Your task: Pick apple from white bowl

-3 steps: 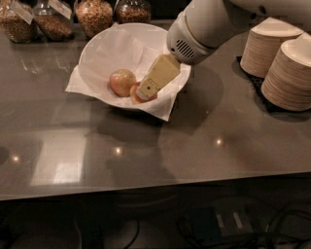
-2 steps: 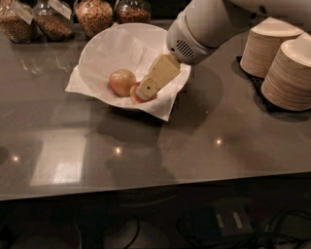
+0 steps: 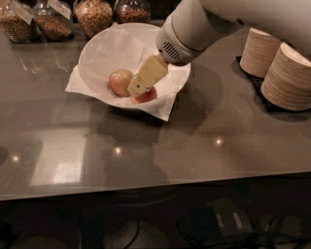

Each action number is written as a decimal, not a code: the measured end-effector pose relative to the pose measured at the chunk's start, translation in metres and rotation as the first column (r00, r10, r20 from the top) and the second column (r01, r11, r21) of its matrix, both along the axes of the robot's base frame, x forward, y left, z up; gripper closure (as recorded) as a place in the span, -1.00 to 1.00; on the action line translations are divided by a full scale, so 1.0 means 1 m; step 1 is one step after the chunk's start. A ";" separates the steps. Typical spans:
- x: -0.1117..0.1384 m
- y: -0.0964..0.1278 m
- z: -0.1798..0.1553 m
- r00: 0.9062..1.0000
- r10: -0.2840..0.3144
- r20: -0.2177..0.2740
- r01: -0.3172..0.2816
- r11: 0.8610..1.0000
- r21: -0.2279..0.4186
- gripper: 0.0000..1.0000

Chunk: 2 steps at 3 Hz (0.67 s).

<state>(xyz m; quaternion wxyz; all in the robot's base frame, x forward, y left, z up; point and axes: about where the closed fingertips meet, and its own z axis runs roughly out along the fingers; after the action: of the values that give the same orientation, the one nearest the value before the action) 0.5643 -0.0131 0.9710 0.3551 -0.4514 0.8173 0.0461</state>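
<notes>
The white bowl (image 3: 104, 53) stands on the grey counter at the back left, lined with crumpled white paper whose corners hang over the rim. Two apples lie in it. One pale reddish apple (image 3: 120, 81) is in the middle. A redder apple (image 3: 147, 95) lies to its right and is partly hidden. My gripper (image 3: 141, 86) reaches down into the bowl from the upper right. Its beige tip sits over the redder apple, right beside the pale one. The white arm (image 3: 194, 26) hides part of the bowl's right rim.
Several glass jars of grains (image 3: 92, 14) stand along the back edge behind the bowl. Two stacks of beige disposable bowls (image 3: 286, 78) stand on a dark mat at the right. The counter's front edge runs along the bottom.
</notes>
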 end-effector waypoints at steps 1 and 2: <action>0.012 0.010 -0.006 0.999 -0.032 0.003 0.032 0.999 0.019 -0.38; 0.020 0.018 -0.013 0.999 -0.048 -0.004 0.048 0.998 0.033 -0.02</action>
<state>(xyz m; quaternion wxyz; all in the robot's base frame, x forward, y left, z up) 0.5838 0.0049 0.9580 0.3621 -0.4256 0.8277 0.0518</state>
